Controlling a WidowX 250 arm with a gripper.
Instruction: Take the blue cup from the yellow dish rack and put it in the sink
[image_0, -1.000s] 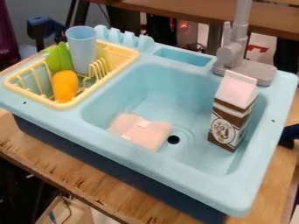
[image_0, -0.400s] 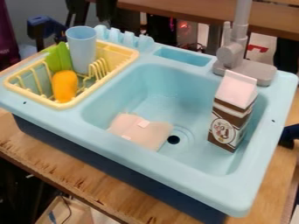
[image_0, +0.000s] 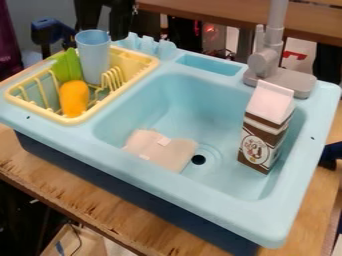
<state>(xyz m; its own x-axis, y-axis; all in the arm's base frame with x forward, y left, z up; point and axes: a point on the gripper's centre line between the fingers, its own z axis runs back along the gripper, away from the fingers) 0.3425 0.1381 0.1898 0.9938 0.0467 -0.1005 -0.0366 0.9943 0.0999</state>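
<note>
The black gripper (image_0: 105, 24) hangs at the top edge, left of centre, just behind the light blue cup (image_0: 93, 56), its two fingers spread apart with nothing visible between them. The cup stands upright in the yellow dish rack (image_0: 125, 106). Beside it in the rack are a green object (image_0: 67, 66) and an orange object (image_0: 74, 98). A pale pink, flat object (image_0: 160, 149) lies on the basin floor near the drain. A brown and white carton (image_0: 265, 131) stands upright at the basin's right side.
The light blue toy sink (image_0: 194, 186) rests on a wooden table (image_0: 127, 220). A grey faucet (image_0: 284, 80) rises from its back right edge. A wooden shelf (image_0: 200, 10) runs across behind it.
The gripper has come down into view from the top edge, behind the cup. The cup, rack items, pink object and carton have not moved.
</note>
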